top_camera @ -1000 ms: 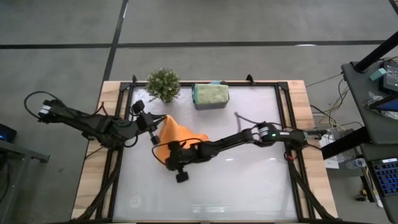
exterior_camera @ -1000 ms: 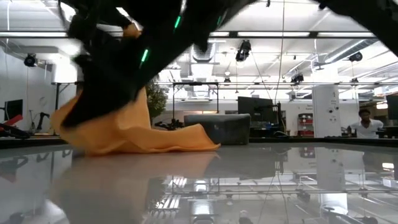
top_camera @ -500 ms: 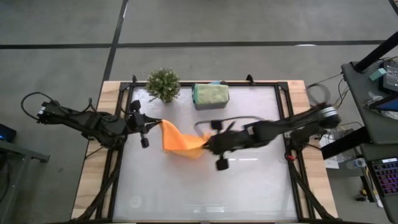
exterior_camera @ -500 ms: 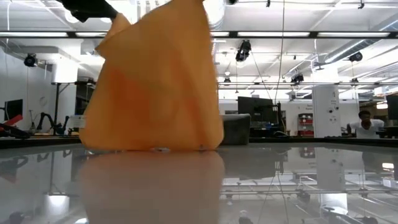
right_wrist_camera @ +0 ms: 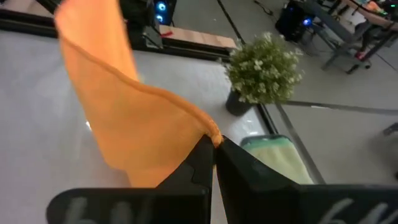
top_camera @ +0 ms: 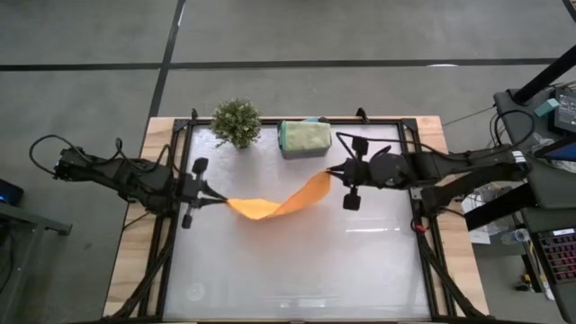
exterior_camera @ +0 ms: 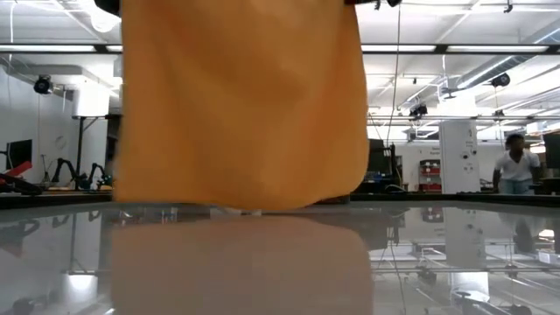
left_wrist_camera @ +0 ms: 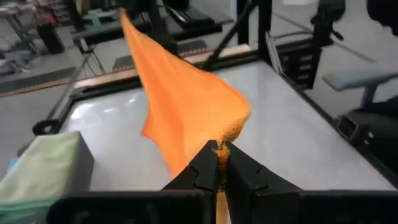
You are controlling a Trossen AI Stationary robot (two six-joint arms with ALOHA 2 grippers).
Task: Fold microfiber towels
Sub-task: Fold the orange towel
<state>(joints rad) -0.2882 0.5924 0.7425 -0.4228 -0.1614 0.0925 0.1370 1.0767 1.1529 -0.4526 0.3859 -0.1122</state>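
Note:
An orange microfiber towel (top_camera: 274, 202) hangs spread between my two grippers over the middle of the table. In the low view the orange towel (exterior_camera: 241, 105) is a broad sheet whose lower edge reaches down to about the tabletop; whether it touches, I cannot tell. My left gripper (top_camera: 219, 200) is shut on the towel's left end. My right gripper (top_camera: 331, 173) is shut on its right end, farther back. A folded light green towel (top_camera: 304, 137) lies in a grey bin at the far edge. My left gripper pinches one corner (left_wrist_camera: 219, 145) of the orange towel between its two fingers. It comes nearly level from the table's left side. The cloth runs away from the fingertips and sags toward the other arm. My right gripper pinches the opposite upper corner (right_wrist_camera: 213, 137) between its two fingers, nearly level from the table's right side. The towel hangs below the fingers as a sheet, its top edge drooping between the two holds.
A small potted plant (top_camera: 237, 122) stands at the far edge, left of the bin. Black frame rails (top_camera: 409, 180) run along the table's sides. A person (exterior_camera: 516, 166) stands in the room beyond. The near half of the white tabletop (top_camera: 297, 270) is bare.
My right gripper has gone fast from the left middle of the table toward the right edge and up, carrying one corner. The towel, a heap before, has been drawn out into a hanging sheet. My left gripper has turned and drawn back a little toward the left edge.

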